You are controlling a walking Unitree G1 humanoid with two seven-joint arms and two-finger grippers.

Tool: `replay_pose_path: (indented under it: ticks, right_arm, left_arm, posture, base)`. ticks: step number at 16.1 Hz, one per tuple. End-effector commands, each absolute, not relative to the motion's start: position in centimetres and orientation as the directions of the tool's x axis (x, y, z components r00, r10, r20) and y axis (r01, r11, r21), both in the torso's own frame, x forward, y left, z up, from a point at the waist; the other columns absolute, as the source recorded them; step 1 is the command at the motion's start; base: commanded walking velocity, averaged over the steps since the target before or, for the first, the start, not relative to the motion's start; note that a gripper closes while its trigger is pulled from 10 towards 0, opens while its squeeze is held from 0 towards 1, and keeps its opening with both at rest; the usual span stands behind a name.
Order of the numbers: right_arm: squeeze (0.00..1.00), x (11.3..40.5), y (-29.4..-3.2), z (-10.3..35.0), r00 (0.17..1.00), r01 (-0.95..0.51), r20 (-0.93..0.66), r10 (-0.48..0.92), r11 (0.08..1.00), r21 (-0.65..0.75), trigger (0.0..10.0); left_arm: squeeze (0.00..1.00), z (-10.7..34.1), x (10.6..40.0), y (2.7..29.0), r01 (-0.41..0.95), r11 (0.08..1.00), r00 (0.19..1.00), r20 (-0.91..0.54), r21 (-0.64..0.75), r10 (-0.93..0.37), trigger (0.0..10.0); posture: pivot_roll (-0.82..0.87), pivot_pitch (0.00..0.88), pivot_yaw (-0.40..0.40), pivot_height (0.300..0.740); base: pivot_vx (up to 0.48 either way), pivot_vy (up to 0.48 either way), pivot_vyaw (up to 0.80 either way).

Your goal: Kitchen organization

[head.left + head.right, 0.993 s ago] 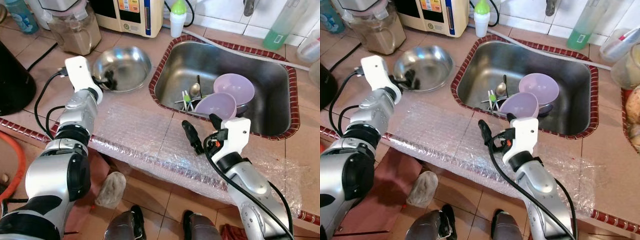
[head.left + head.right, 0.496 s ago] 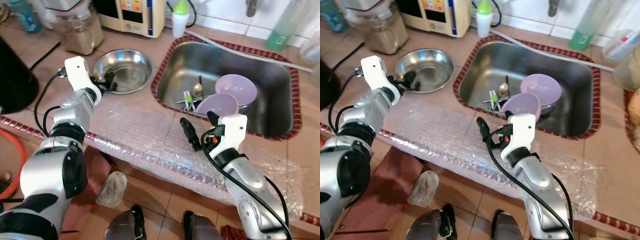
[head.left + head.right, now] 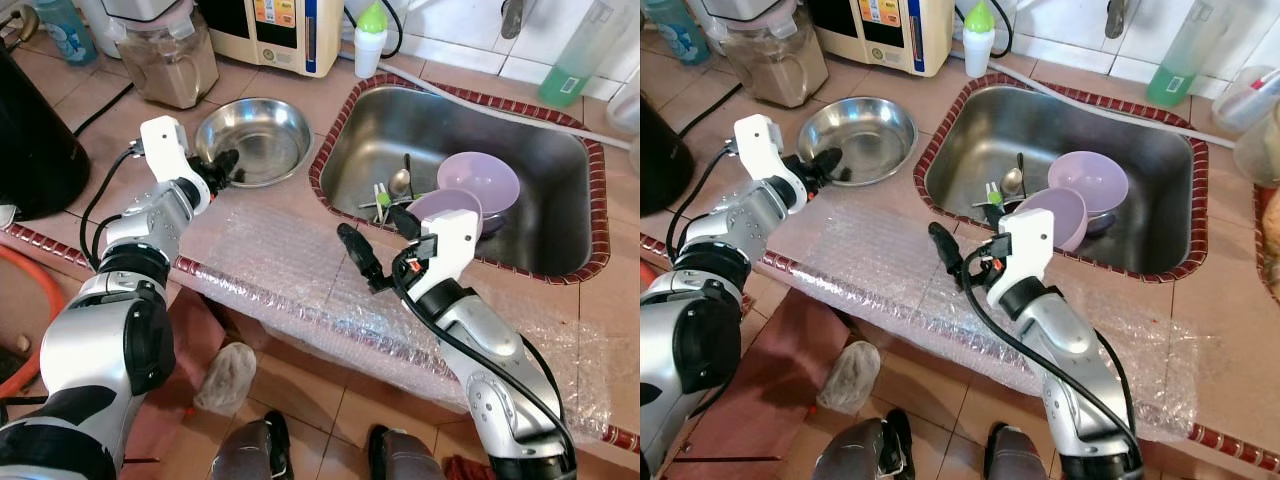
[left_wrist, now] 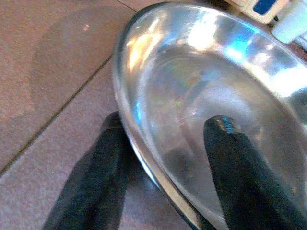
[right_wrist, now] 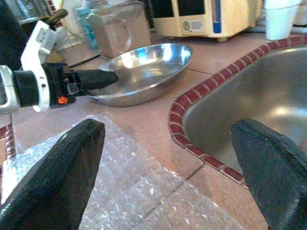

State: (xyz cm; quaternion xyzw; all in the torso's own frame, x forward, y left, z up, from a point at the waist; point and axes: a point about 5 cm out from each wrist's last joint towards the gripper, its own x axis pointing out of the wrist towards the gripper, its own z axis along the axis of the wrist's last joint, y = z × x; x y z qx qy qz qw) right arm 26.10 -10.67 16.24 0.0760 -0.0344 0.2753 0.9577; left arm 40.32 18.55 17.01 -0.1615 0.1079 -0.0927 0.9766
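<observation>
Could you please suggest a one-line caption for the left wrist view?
Left gripper straddling the rim of the steel bowl, one finger inside, one outside.

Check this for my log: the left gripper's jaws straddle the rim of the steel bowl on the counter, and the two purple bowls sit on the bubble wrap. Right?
One part is wrong. The purple bowls sit inside the sink, not on the bubble wrap, as the left eye view shows. The left gripper does straddle the steel bowl rim, one finger inside and one outside, per the left wrist view.
</observation>
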Motion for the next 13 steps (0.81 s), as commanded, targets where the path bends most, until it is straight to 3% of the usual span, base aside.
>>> replay_pose_path:
  ticks: [1,13]
  right_arm:
    - [0.0,26.4,-10.1,16.3,0.829,-0.56,0.104,0.55,0.819,0.124,10.0]
    - [0.0,27.6,-9.4,15.6,0.797,-0.604,0.071,0.6,0.792,0.092,10.0]
  left_arm:
    - [0.0,15.0,39.6,18.6,0.147,0.933,0.935,-0.261,-0.327,-0.239,0.0]
    - [0.0,14.3,39.0,19.3,0.171,0.916,0.943,-0.209,-0.363,-0.259,0.0]
  posture:
    - [-0.16,0.122,0.04,0.74]
    - [-0.14,0.105,0.014,0.74]
  base:
    - [0.0,0.0,0.0]
    - [0.0,0.0,0.0]
